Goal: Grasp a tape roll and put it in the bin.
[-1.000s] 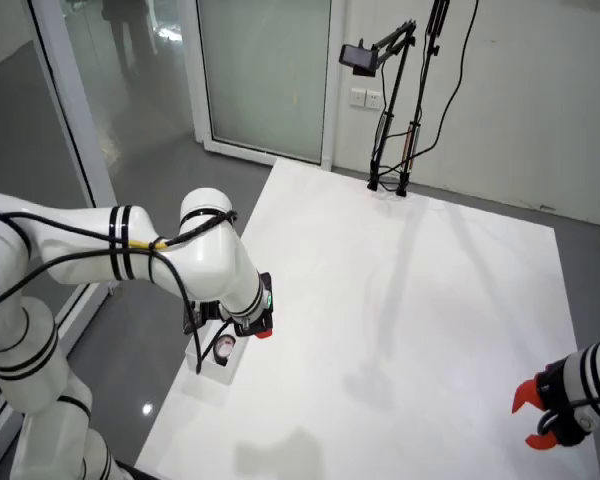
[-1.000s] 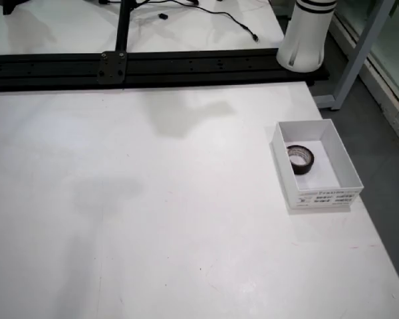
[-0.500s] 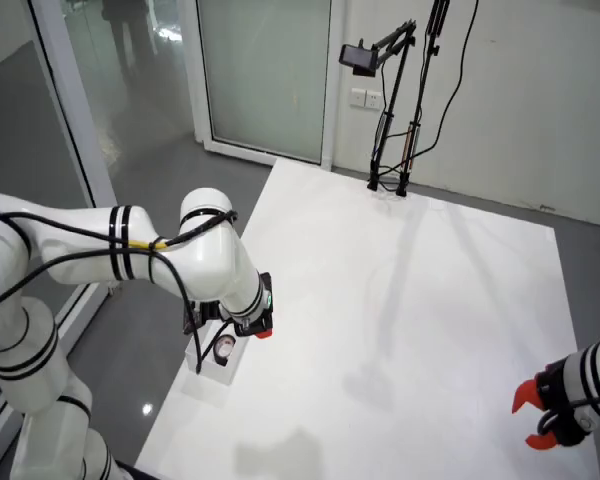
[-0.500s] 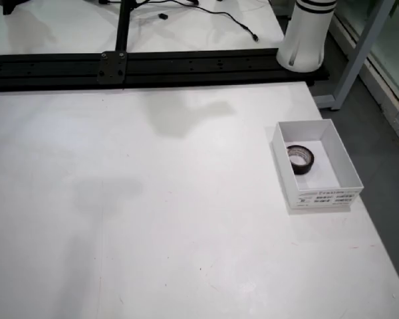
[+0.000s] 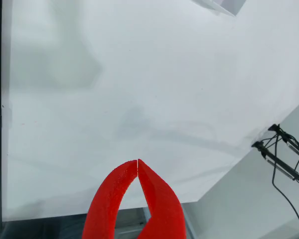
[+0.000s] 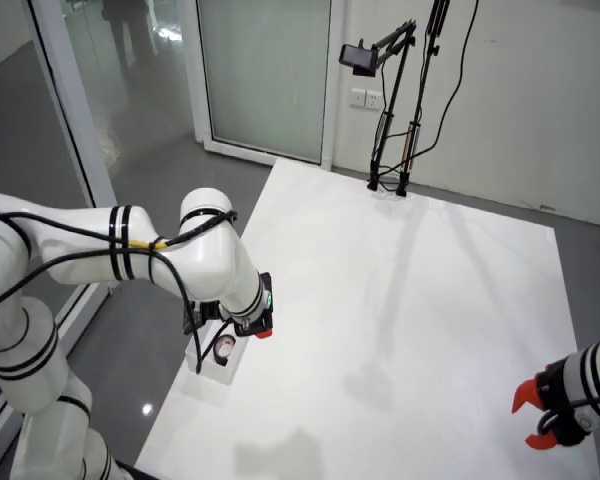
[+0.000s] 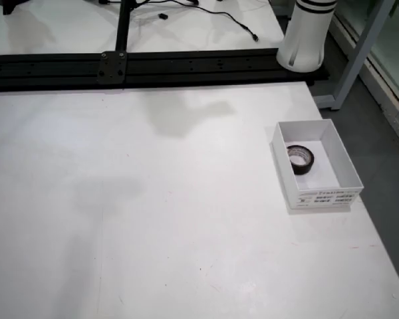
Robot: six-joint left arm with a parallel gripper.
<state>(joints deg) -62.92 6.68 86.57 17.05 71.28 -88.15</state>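
My tool [image 5: 138, 162] hung clenched and empty at lower center; the roll [image 7: 300, 159] lay inside the bin [image 7: 346, 167], delivered.

Lying inside the open white cardboard bin [image 7: 318, 165], toward its left wall in the view from above: the black tape roll [image 7: 300, 159]. Set near the right edge of the flat white table [image 7: 153, 219], past the middle of that view. Behind the table, running left to right along its far edge: a black metal rail [image 7: 153, 66]. Standing on the rail, beyond the bin: a white cylindrical arm base [image 7: 308, 34].
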